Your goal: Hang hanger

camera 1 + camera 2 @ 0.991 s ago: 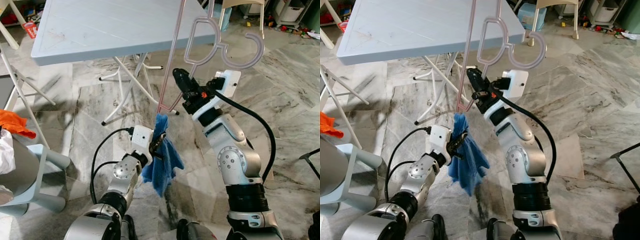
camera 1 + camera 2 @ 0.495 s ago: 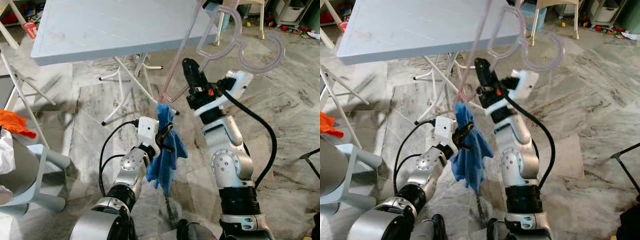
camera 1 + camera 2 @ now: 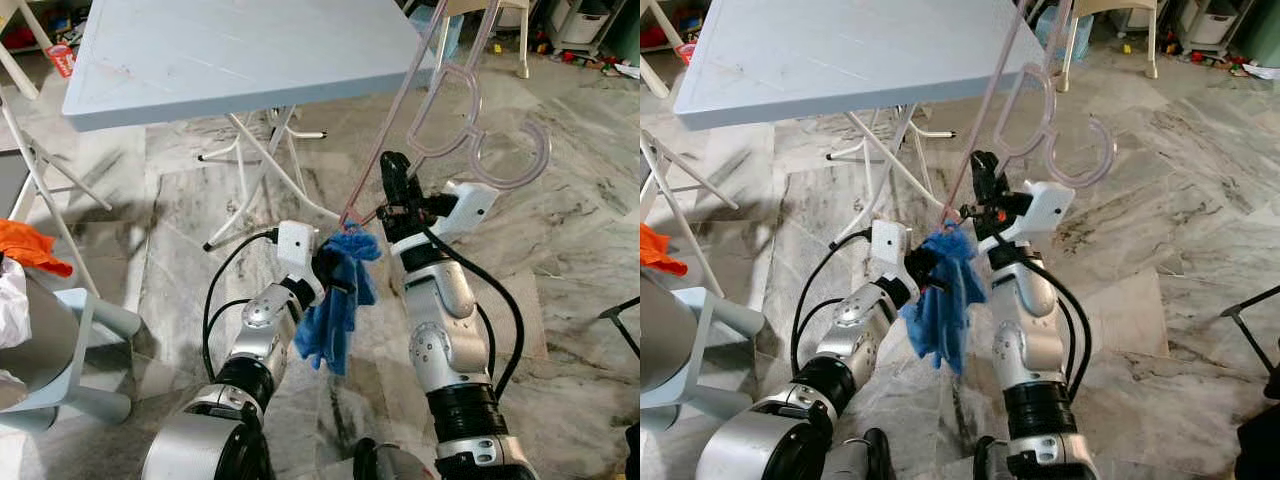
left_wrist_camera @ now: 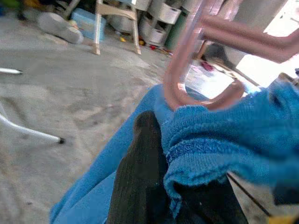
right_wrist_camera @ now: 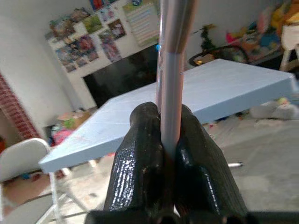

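Observation:
A pale pink plastic hanger (image 3: 470, 110) stands tilted in the air before me, its hook (image 3: 520, 160) to the right and one corner (image 3: 352, 222) down at the middle. My right gripper (image 3: 393, 178) is shut on the hanger's bar (image 5: 169, 60). A blue cloth (image 3: 338, 300) bunches over the hanger's low corner (image 4: 187, 100) and hangs below it. My left gripper (image 3: 333, 272) is shut on the blue cloth (image 4: 224, 140), just under that corner.
A light blue folding table (image 3: 220, 55) stands ahead on white legs (image 3: 255, 170). A grey chair (image 3: 60, 340) with an orange cloth (image 3: 25, 245) sits at the left. Marble floor (image 3: 580, 250) spreads to the right, with clutter along the far wall.
The right gripper has lowered and tilted the hanger. The left gripper has risen with the blue cloth, which now bunches over the hanger's low corner.

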You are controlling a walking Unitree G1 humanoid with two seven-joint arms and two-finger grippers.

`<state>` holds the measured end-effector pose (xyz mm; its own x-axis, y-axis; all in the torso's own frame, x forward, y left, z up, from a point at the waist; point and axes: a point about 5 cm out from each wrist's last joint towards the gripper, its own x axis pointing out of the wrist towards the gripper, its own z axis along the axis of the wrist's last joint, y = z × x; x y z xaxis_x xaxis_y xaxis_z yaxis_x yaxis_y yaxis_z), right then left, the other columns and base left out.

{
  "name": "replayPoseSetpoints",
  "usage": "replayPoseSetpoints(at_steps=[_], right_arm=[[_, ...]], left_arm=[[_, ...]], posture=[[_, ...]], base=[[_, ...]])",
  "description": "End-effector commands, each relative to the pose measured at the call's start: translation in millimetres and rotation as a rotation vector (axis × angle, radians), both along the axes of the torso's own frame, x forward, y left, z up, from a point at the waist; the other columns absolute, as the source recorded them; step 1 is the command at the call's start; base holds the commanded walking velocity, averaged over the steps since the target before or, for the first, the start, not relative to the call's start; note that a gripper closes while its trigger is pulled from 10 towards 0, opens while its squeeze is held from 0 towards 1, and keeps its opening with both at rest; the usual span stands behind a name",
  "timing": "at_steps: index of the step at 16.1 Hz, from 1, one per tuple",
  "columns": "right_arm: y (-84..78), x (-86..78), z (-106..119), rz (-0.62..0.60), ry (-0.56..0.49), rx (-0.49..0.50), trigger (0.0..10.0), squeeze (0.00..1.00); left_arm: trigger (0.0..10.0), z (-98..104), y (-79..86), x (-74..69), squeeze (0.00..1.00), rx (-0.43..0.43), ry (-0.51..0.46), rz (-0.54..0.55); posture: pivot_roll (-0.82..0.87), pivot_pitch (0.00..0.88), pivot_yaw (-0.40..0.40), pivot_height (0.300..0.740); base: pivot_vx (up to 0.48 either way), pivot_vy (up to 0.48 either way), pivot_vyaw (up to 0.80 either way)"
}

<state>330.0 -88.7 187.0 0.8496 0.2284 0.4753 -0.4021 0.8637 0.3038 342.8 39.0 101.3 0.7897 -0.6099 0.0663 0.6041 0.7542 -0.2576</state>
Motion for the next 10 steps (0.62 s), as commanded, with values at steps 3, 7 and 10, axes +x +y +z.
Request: replayPoseSetpoints(at_steps=[3, 7, 10], right_arm=[[-2.0, 6.3, -20.0, -0.084, 0.063, -0.115, 10.0, 0.0], [-37.9, 7.7, -49.2, -0.267, 0.144, -0.278, 10.0, 0.0], [-49.6, 6.2, -56.1, -0.303, 0.168, -0.283, 10.0, 0.0]], left_arm=[[0.0, 16.4, -27.8, -9.3, 0.0, -0.063, -0.089, -0.136], [0.0, -15.6, 5.4, -18.3, 0.0, 0.007, -0.006, -0.117], [0.0, -34.1, 23.9, -24.5, 0.0, 0.05, 0.046, -0.071]], posture=[[-0.09, 0.201, 0.025, 0.74], [-0.08, 0.201, 0.019, 0.74], [-0.07, 0.201, 0.015, 0.74]], base=[[0.0, 0.0, 0.0], [0.0, 0.0, 0.0], [0.0, 0.0, 0.0]])
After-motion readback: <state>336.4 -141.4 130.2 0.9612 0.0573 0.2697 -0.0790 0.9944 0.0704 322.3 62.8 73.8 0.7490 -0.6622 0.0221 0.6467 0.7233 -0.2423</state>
